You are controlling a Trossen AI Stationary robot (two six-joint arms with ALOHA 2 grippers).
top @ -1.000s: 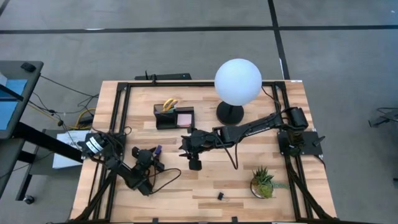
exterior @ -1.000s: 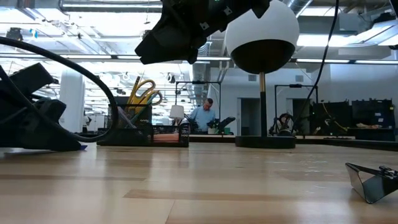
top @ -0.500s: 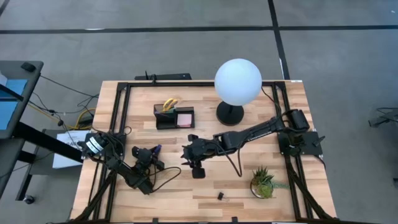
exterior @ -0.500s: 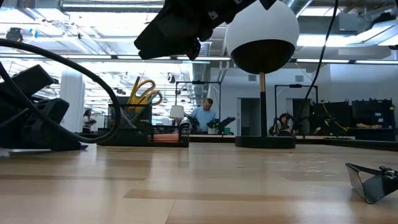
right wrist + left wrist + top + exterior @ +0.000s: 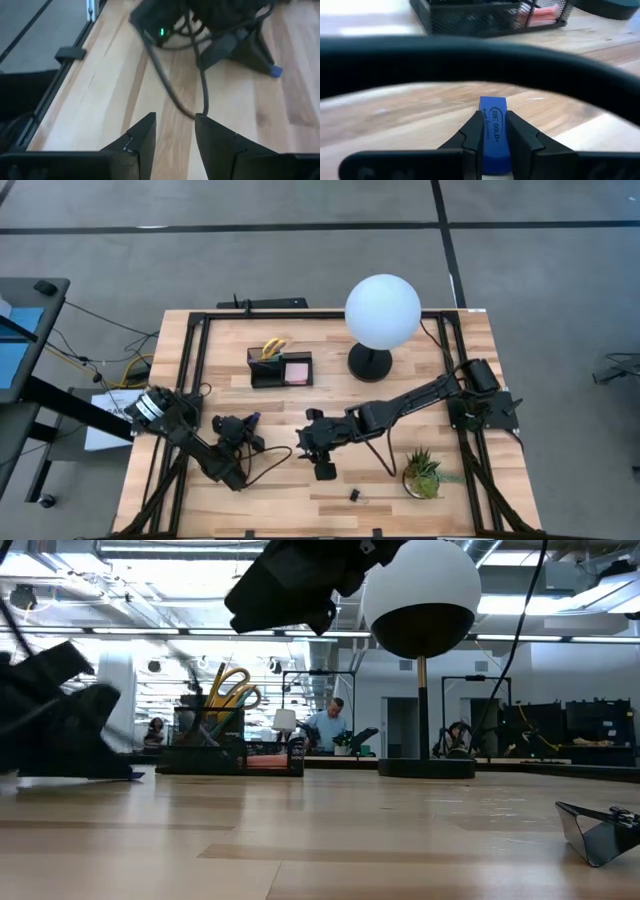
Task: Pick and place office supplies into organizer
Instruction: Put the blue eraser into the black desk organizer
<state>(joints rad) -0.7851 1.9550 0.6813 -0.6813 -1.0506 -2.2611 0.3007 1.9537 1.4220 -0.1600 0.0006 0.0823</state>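
My left gripper is low over the table's left part, shut on a small blue piece with print on it. The piece also shows in the high view and the right wrist view. The black organizer stands at the far middle. Yellow-handled scissors stand in its cup, and a pink sticky-note pad lies in its tray. My right gripper hangs open above the table's middle, holding nothing. A tiny black clip lies near the front edge. My left gripper pinches the blue piece's two flat sides between its two fingers. The piece lies along the fingers and its far end sticks out past the tips. The fingers slant down toward the organizer. Whether the piece is clear of the table I cannot tell.
A white globe lamp on a round black base stands right of the organizer. A small green potted plant sits at the near right. The left arm's cable loops over the wood between the two grippers. Black rails frame the tabletop.
My right gripper has gone toward the table's near edge, staying open and high above the wood. My left gripper has rolled a little where it is, and its cable has shifted with it.
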